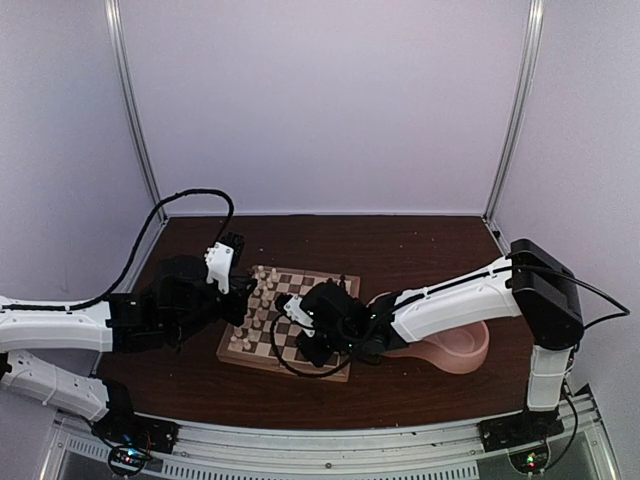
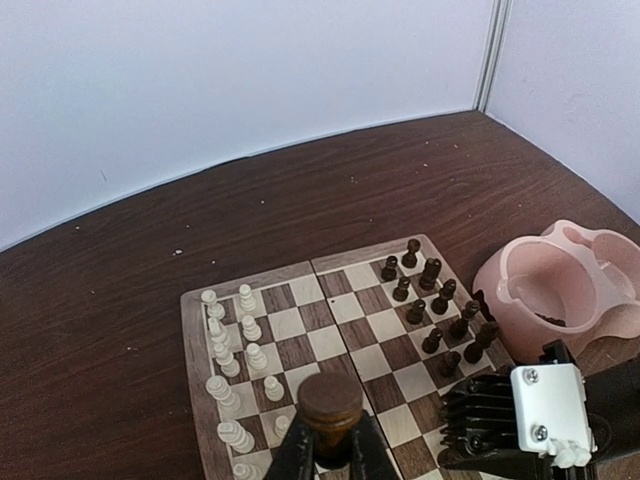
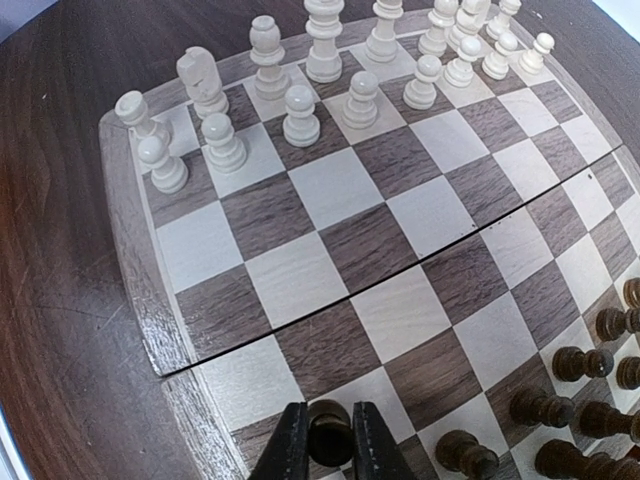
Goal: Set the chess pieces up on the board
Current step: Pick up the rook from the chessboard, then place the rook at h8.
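Two robot arms meet over the board (image 2: 300, 325), which lies on a dark wooden table (image 2: 120, 300). The left gripper (image 2: 330, 442) has its jaws closed tight on a dark brown piece (image 2: 330, 402) with a round flat top, held above the cream side of the board. The right gripper (image 3: 327, 422) has its jaws pinched together on a small dark piece (image 3: 328, 434) at the board's edge, close to the seam that splits the board in half; whether that piece stands on its square or hangs just above it cannot be told.

The left wrist camera alone takes in the whole spread: cream pieces (image 2: 225, 345) in two rows along one end of the board, dark pieces (image 2: 440, 300) in two rows along the opposite end, and a pink bowl (image 2: 560, 290) just beside the board's dark end. It also catches the black and white body of the right gripper over that end. The right wrist camera shows neither bowl nor left arm, but gives the cream rows at the board's far end in sharp detail, all upright, with open squares across the middle of the board. The overhead camera shows both arms reaching in from either side of the board, though both grips are too small there to read
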### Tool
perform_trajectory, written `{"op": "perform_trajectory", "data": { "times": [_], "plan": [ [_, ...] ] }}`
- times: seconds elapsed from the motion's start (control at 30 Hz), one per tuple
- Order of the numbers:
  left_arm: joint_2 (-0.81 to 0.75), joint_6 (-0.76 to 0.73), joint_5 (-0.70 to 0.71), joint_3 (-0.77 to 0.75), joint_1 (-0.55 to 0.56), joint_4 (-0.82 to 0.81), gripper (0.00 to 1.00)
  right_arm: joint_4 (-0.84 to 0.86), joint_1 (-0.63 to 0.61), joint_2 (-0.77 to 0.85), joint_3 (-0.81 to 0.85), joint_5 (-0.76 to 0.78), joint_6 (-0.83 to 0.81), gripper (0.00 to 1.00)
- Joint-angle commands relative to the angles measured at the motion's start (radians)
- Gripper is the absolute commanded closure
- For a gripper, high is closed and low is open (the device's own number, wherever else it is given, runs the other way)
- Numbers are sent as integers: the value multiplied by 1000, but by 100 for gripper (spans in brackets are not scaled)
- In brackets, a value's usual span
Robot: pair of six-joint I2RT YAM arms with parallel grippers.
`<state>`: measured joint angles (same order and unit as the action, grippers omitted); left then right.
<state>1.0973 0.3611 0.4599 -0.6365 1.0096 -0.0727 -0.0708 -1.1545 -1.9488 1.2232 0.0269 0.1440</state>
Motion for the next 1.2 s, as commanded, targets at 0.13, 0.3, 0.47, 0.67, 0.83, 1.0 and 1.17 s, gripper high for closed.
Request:
{"op": "perform_trajectory", "data": {
  "times": [0.13, 0.3, 0.47, 0.67, 0.83, 1.0, 1.17],
  "plan": [
    [-27, -14, 21, 8, -5, -24, 96, 34, -2, 90, -63, -18, 10, 89],
    [-29, -23, -17, 15, -4, -41, 96, 54, -3, 168, -139, -52, 20, 89],
    [-5, -24, -64, 11, -3, -58, 96, 27, -3, 225, -184, -55, 15, 89],
    [6, -36, -102, 11, -4, -75, 96, -15, -4, 293, -250, -46, -3, 89],
    [24, -49, -117, 9, -3, -87, 96, -6, -2, 306, -290, -50, -7, 89],
    [44, -52, -121, 3, -4, -86, 96, -24, -2, 269, -264, -42, -18, 89],
    [54, -55, -132, -6, -3, -79, 96, -36, -3, 238, -237, -31, -26, 89]
  ]
}}
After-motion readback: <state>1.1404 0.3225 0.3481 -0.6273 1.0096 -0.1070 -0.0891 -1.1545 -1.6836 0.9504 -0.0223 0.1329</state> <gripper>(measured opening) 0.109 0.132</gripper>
